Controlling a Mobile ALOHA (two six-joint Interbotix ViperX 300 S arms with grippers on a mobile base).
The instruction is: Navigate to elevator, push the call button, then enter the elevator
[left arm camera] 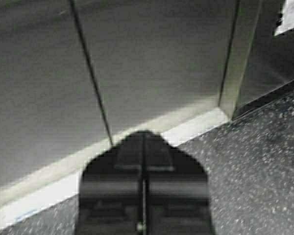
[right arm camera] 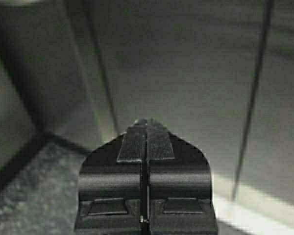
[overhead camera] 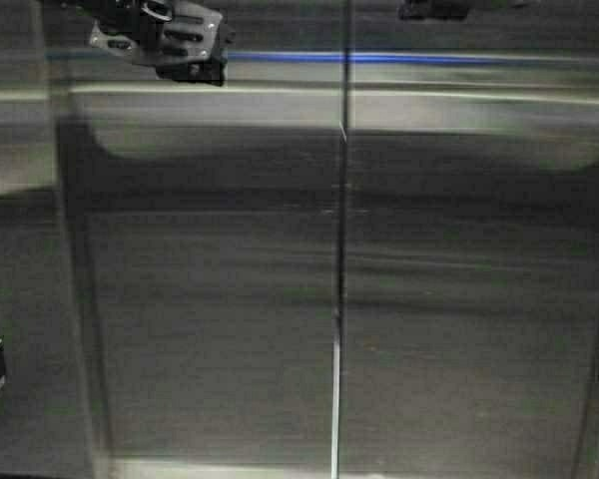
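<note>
The elevator's brushed steel doors [overhead camera: 210,299] are closed and fill the high view, with the centre seam [overhead camera: 339,259] running top to bottom. The call button is out of view. My left gripper [left arm camera: 143,134] is shut on nothing and points at the foot of the doors, near the seam [left arm camera: 90,73] and the bright sill [left arm camera: 196,128]. My right gripper [right arm camera: 146,122] is also shut and empty, facing the doors [right arm camera: 186,73] well above the floor. Neither gripper touches the doors.
The steel door frame [left arm camera: 240,58] stands at one side, and beyond it is a dark wall with a white patch [left arm camera: 290,17]. Speckled dark floor [left arm camera: 264,166] lies before the sill. A dark mechanical shape [overhead camera: 170,40] shows at the top left of the high view, which is my left gripper.
</note>
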